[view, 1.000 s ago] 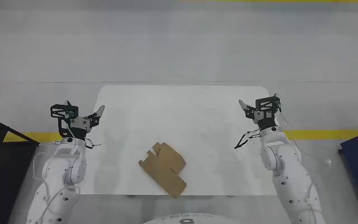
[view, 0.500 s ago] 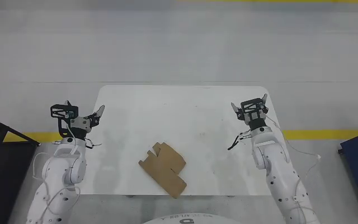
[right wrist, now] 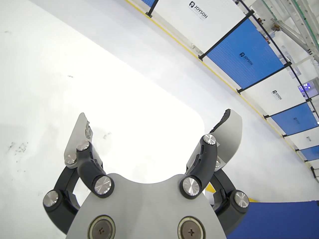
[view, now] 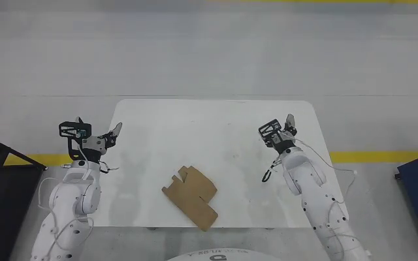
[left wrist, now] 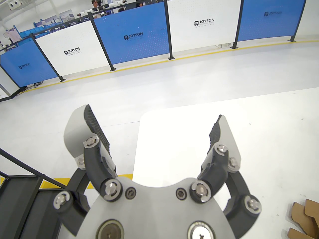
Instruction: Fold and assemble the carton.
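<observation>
Carton [view: 190, 196] lies flat and unassembled on the table [view: 215, 124]. It sits near the front edge, roughly mid-width, a bit left of centre. It is brown cardboard lying at an angle to the table edges, with notched flaps at its far end. Nothing touches it.

We see the left gripper [left wrist: 153, 115] at the table's left edge, towards its far end. Jaws are spread wide with nothing between the pads [left wrist: 96, 125]. Between the fingers, the left wrist view shows the table's far left corner and the floor beyond. A corner of the carton [left wrist: 302, 221] shows at the edge of that view, well apart from the gripper.

We see the right gripper [right wrist: 156, 114] above the right part of the table, near the far right corner. Its jaws are also spread and hold nothing. The right wrist view shows the rounded table corner [right wrist: 197, 119] just past the fingertips. There are a few dark scuffs [right wrist: 18, 148] on the tabletop beside it. The carton is well apart from this gripper too, nearer the front and further left.

Around the cell:
- a yellow floor line [view: 372, 156] runs past both sides of the table
- a fence of blue and white panels [left wrist: 139, 38] stands beyond the floor
- a black frame [left wrist: 22, 182] stands beside the left arm
</observation>
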You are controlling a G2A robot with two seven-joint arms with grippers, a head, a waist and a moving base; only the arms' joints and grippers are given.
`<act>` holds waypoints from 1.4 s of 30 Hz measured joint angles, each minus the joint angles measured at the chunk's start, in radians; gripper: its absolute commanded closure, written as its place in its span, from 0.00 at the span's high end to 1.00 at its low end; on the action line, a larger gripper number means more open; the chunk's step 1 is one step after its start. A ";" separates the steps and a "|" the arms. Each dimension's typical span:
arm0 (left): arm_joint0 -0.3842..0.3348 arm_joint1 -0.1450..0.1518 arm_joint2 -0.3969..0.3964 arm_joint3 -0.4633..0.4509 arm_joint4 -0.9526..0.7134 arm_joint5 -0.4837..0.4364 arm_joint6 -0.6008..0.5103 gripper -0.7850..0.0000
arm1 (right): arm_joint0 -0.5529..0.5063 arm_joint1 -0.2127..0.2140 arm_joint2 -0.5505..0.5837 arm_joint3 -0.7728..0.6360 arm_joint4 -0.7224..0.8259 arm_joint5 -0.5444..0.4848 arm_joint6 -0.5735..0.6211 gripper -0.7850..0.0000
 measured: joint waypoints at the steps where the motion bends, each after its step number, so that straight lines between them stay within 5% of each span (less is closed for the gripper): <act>1: 0.000 0.000 0.000 0.000 0.000 0.000 0.000 1.00 | 0.004 0.000 -0.006 0.004 -0.012 -0.007 0.013 1.00; 12: 0.000 0.000 0.000 0.000 0.000 0.000 0.000 1.00 | 0.035 -0.009 -0.076 0.052 -0.117 -0.040 0.095 1.00; 18: 0.000 0.000 0.000 0.000 0.000 0.000 0.000 1.00 | 0.054 -0.008 -0.087 0.069 -0.122 -0.154 0.153 1.00; 37: 0.000 0.000 0.000 0.000 0.000 0.000 0.000 1.00 | 0.054 -0.008 -0.087 0.069 -0.122 -0.154 0.152 1.00; 42: 0.000 0.000 0.000 0.000 0.000 0.000 0.000 1.00 | 0.071 -0.010 -0.157 0.048 -0.195 -0.261 0.219 1.00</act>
